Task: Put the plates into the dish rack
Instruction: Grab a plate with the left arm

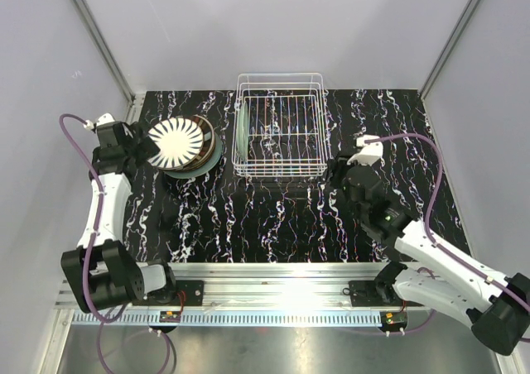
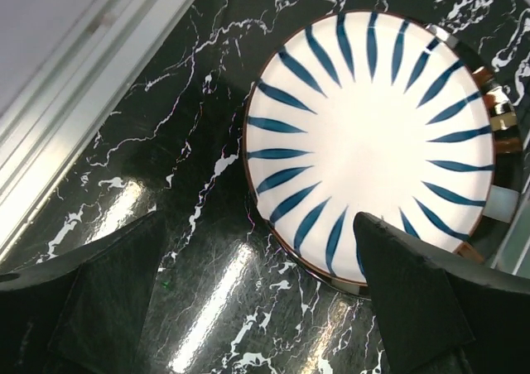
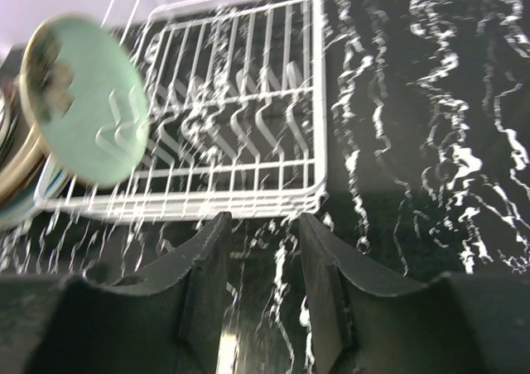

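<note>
Marbled surface (image 1: pixel 273 225): we count one pale green plate (image 1: pixel 241 138) racked, the stack (image 1: pixel 184 145) beside the dish rack (image 1: pixel 286 155) waiting (left fingers (image 2: pixel 108 291) wide, right fingers (image 3: pixel 203 287) narrow).

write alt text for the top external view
A wire dish rack stands at the back of a marbled table, a pale green plate upright at its left end. Left of it sits a plate stack topped by a blue-striped plate, the left end effector beside it.

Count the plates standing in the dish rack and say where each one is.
1. A pale green plate stands on edge at the left end of the dish rack. The rest lie stacked left of it, under a blue-striped plate. None seems hidden inside.
</note>
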`<state>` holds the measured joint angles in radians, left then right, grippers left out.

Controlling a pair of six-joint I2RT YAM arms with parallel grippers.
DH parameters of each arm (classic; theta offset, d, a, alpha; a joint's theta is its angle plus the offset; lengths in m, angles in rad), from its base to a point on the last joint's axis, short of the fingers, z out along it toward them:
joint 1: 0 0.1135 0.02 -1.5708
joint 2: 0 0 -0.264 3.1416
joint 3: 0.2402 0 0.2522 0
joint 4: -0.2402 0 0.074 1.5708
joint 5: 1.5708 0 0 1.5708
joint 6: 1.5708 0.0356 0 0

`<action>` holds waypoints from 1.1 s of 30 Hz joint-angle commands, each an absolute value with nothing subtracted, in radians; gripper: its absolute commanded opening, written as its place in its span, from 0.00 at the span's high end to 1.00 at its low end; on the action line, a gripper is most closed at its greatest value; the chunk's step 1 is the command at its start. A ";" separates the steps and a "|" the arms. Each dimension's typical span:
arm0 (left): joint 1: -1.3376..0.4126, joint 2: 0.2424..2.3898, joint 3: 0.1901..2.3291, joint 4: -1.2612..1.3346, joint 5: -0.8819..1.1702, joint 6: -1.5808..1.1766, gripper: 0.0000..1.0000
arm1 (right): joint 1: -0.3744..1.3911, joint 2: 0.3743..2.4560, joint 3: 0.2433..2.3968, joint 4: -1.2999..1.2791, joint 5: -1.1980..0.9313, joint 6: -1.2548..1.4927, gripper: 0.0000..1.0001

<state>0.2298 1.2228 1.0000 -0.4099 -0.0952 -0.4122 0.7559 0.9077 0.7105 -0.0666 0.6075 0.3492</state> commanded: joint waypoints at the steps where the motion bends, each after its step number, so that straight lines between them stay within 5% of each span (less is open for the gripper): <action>1: 0.265 1.264 1.038 -0.373 -0.019 -0.437 0.01 | 0.694 0.900 0.678 0.084 0.641 0.387 0.55; 12: 0.371 1.394 1.040 -0.321 0.156 -0.479 0.06 | 0.578 1.015 0.666 0.232 0.471 0.388 0.57; 33: 0.388 1.502 1.049 -0.275 0.301 -0.485 0.68 | 0.508 1.020 0.607 0.279 0.394 0.414 0.58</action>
<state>0.3820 1.5158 1.0096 -0.3119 0.2741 -0.4835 0.5159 1.0340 0.6071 0.2245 0.3988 0.4011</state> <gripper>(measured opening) 0.342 0.420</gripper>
